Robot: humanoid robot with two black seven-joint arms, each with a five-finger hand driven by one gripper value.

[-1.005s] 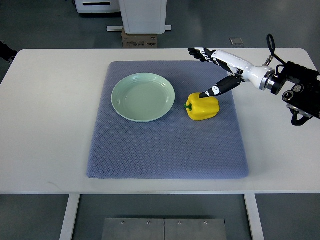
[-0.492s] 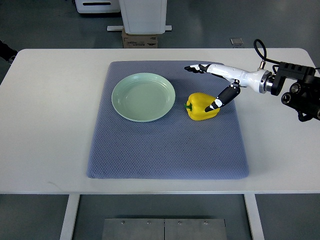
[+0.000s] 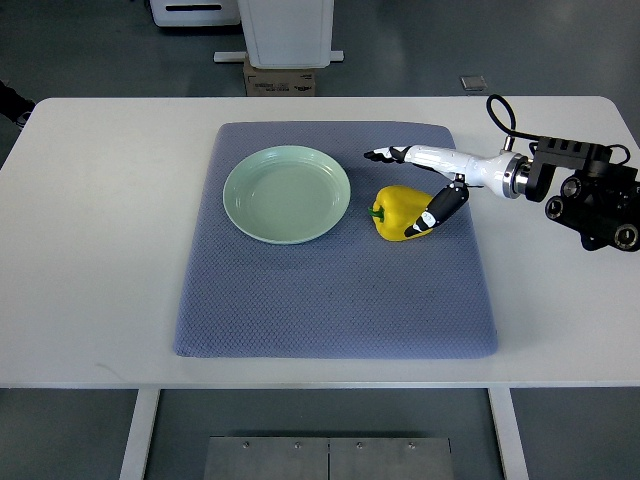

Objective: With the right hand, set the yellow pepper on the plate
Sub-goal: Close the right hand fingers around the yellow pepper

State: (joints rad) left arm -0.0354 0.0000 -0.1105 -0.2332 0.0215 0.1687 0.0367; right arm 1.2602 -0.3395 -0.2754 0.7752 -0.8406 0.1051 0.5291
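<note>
- The yellow pepper [image 3: 401, 211] lies on its side on the grey mat [image 3: 330, 290], just right of the plate [image 3: 287, 194], apart from it.
- Its long axis runs left-right, with the green stem pointing left toward the plate.
- The right hand [image 3: 420, 185] straddles the pepper, fingers [image 3: 392, 154] spread beyond it and thumb against its near right side, not clamped.
- The mat covers the middle of the white counter [image 3: 100, 220].

I count one pepper [image 3: 398, 209] at my hand [image 3: 425, 190], one plate [image 3: 287, 194] beyond it, one mat [image 3: 330, 290], one table [image 3: 100, 250].
</note>
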